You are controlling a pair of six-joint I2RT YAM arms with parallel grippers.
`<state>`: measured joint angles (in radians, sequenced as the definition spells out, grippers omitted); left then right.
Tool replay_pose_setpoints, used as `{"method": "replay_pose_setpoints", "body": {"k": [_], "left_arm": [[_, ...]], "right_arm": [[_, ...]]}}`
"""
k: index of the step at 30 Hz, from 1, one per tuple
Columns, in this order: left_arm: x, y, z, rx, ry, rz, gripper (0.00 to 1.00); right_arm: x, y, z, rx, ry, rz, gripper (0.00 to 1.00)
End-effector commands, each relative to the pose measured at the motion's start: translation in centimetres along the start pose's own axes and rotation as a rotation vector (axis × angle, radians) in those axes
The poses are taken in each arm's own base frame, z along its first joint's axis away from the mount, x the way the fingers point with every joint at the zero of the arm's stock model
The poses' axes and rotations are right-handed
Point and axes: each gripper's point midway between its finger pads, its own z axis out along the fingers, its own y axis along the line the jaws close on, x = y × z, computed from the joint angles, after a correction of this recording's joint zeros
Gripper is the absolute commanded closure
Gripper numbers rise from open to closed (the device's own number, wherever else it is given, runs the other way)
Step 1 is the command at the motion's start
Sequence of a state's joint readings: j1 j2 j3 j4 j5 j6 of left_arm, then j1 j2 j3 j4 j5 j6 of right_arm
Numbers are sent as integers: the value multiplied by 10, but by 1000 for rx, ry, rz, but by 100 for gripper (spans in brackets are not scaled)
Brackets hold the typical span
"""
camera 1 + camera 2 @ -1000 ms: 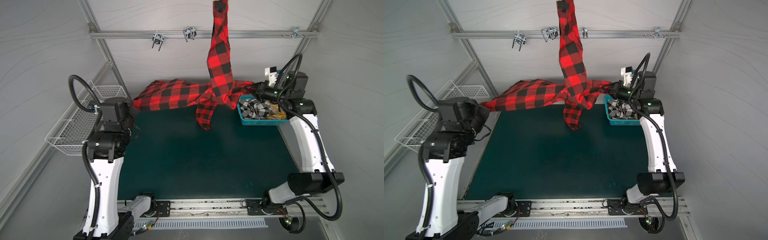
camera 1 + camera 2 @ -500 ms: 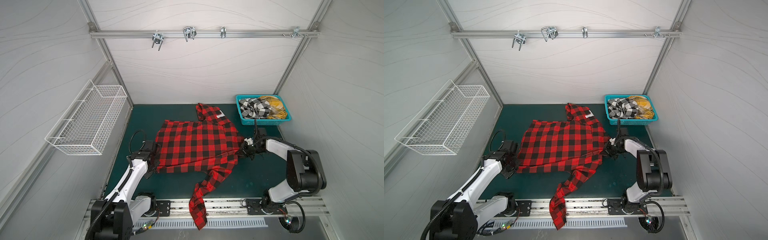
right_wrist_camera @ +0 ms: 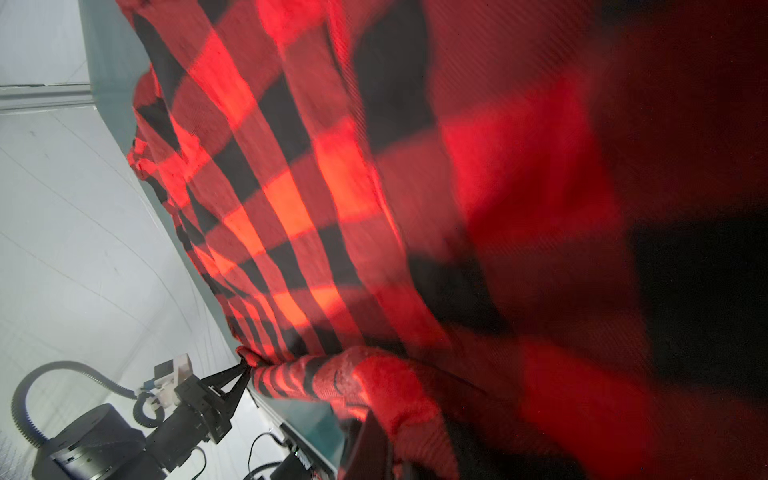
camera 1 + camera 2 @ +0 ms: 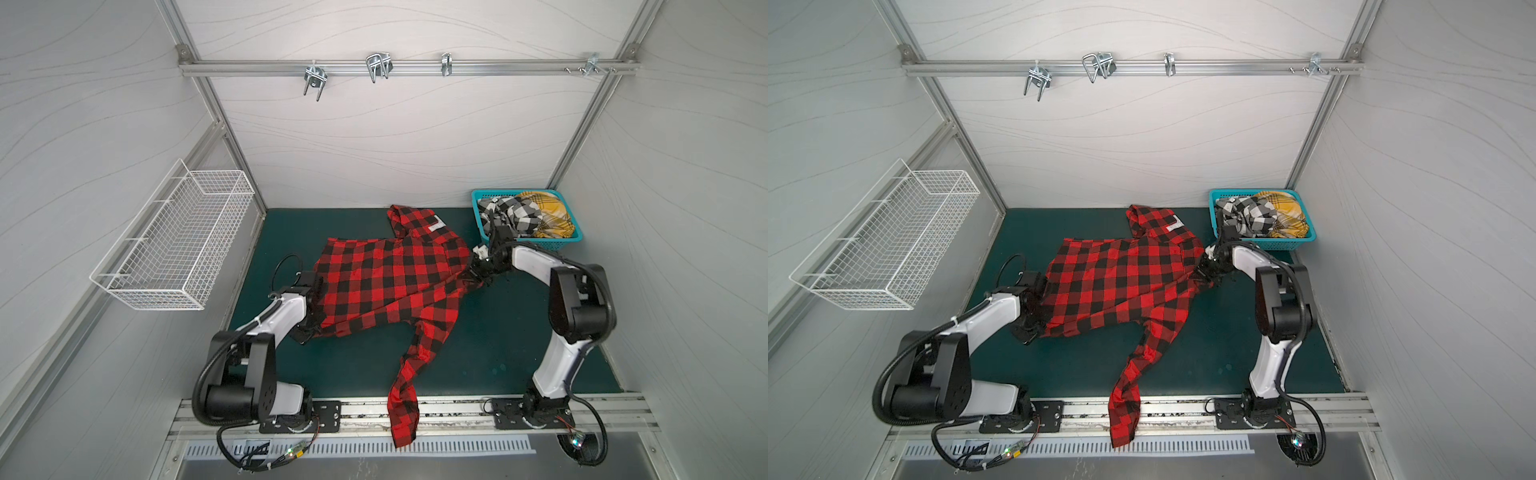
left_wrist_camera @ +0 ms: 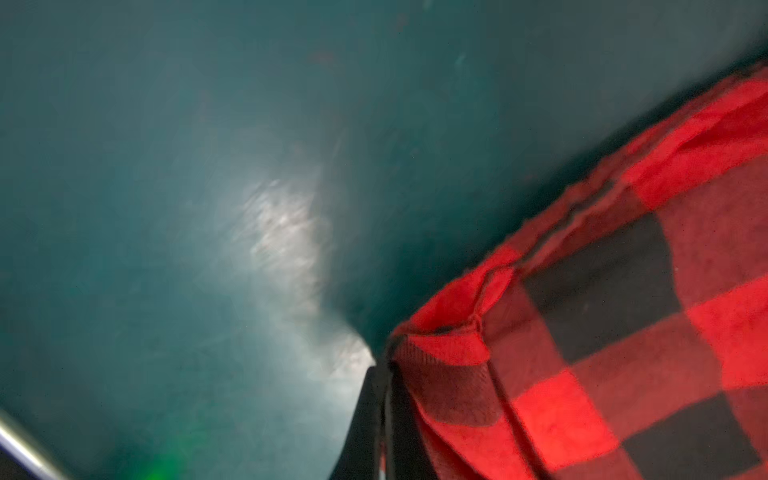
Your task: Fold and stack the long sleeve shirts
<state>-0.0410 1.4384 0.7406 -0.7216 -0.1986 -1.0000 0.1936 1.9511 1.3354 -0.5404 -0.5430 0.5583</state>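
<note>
Spreading red-and-black shirt [image 4: 386,282] on mat [image 4: 498,353]: left gripper [image 5: 383,390] clamps corner at 9 o'clock, right gripper [image 4: 478,278] clamps edge at 3. Next: release, fold 6 o'clock sleeve [image 4: 409,374] in.

The red-and-black shirt [image 4: 386,282] bears a large buffalo check of bright red, darker red and black squares; a small white label [image 4: 436,226] shows near its 12 o'clock end; the mat [image 4: 519,332] under it is a plain deep teal-green; at the mat's 2 o'clock corner the basket [image 4: 552,244] is turquoise; in it the black-and-white shirt [image 4: 513,212] carries a smaller check; the yellow shirt [image 4: 548,216], on that one's 3 o'clock side, is mustard with dark plaid lines; the wire basket [image 4: 178,245] at 9 o'clock is white; the left arm [image 4: 278,320] and right arm [image 4: 536,262] are white-shelled with black joints; the walls [image 4: 395,145] are pale grey with faint wavy lines.
</note>
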Motion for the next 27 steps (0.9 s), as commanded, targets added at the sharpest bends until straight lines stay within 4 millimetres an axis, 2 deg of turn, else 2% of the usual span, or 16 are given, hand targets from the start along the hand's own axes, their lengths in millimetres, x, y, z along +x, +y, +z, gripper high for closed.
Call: {"method": "replay_pose_setpoints", "body": {"k": [1, 4, 5, 6, 7, 8, 9, 11, 14, 17, 21, 24, 27], "left_arm": [[-28, -28, -14, 59, -76, -16, 100], [-29, -36, -20, 85, -64, 3, 100], [-26, -37, -22, 102, -52, 7, 100], [-24, -37, -24, 119, -48, 11, 100], [-21, -36, -27, 137, -45, 16, 100], [-18, -34, -30, 157, -39, 19, 100], [-15, -33, -32, 175, -34, 22, 100], [-8, -30, -36, 208, -20, 30, 100], [1, -30, -39, 252, 6, 41, 100], [6, -29, -36, 258, 18, 45, 100], [13, -30, -28, 264, 52, 37, 100], [16, -30, -27, 268, 62, 36, 100], [15, -27, -30, 269, 55, 42, 100]], "right_arm": [[-8, 11, 17, 60, 55, -13, 90], [-2, 18, 3, 133, 19, -79, 62], [6, 17, -7, 174, -2, -109, 55], [15, 17, -19, 212, -23, -140, 36], [30, 15, -30, 251, -33, -168, 24], [48, 12, -41, 287, -41, -194, 21], [66, 10, -48, 309, -38, -212, 20], [118, 3, -53, 358, 11, -270, 17], [196, -13, -45, 447, 121, -321, 16], [252, -26, -36, 538, 178, -346, 15], [290, -18, -5, 535, 249, -367, 13], [300, -11, 19, 564, 291, -414, 14], [300, -4, 40, 575, 314, -428, 15]]}}
